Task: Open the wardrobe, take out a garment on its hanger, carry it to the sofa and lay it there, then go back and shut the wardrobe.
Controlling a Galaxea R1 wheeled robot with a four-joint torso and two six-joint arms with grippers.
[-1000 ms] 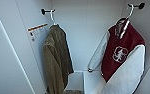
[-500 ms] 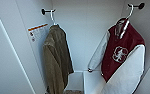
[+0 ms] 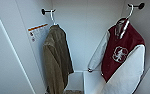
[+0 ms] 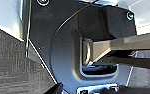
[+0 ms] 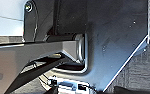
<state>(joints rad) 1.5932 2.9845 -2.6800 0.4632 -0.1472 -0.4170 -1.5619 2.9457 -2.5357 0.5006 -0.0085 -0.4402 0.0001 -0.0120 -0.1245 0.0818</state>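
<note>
The wardrobe stands open in the head view, and I look straight into its white interior. The garment, a maroon varsity jacket with white sleeves and a white chest emblem, hangs at the right on a thin white hanger. That hanger's hook rests over a black peg on the right wall. An olive-brown coat hangs at the left from another white hanger on a black peg.
A white label with an orange stripe is stuck on the left inner wall. A white box or shelf sits low between the two garments. Dark carpet shows under both wrists.
</note>
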